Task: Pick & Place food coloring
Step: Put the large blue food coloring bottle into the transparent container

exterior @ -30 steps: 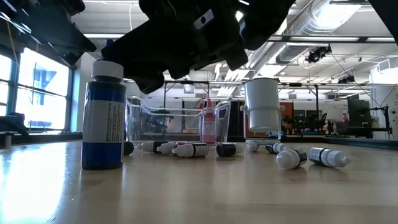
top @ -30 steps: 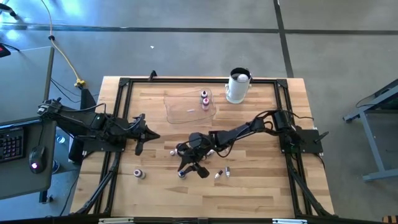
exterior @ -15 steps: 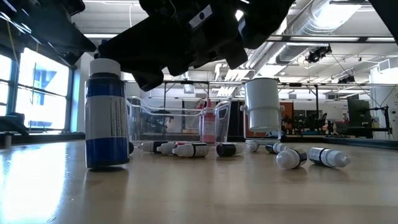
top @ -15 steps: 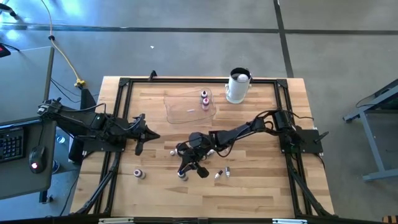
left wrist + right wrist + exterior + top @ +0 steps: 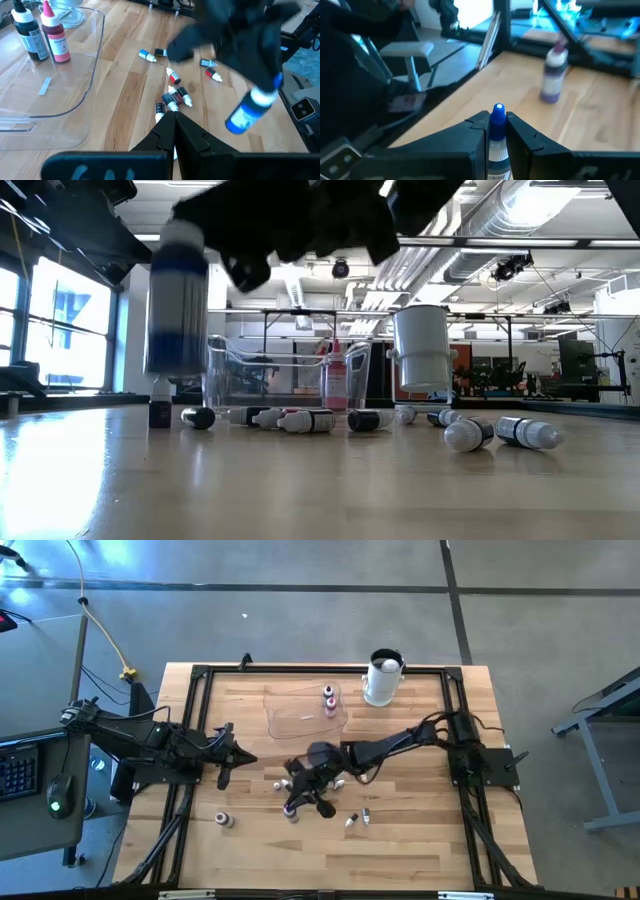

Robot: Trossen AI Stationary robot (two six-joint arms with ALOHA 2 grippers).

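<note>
Hanging lower centre in the high view, right gripper (image 5: 300, 795) has its load at its fingertips; left gripper (image 5: 225, 762) waits centre-left, fingers pressed together. Low view: blue bottle (image 5: 176, 300) blurred, lifted clear of the table (image 5: 300, 490), upper left; small bottles (image 5: 300, 420) lie mid-frame before tray (image 5: 230, 370). Right wrist view: fingers clamp the bottle.

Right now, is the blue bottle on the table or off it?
Off it. The right gripper is shut on the blue bottle, and in the low view its base hangs clear above the table.
</note>
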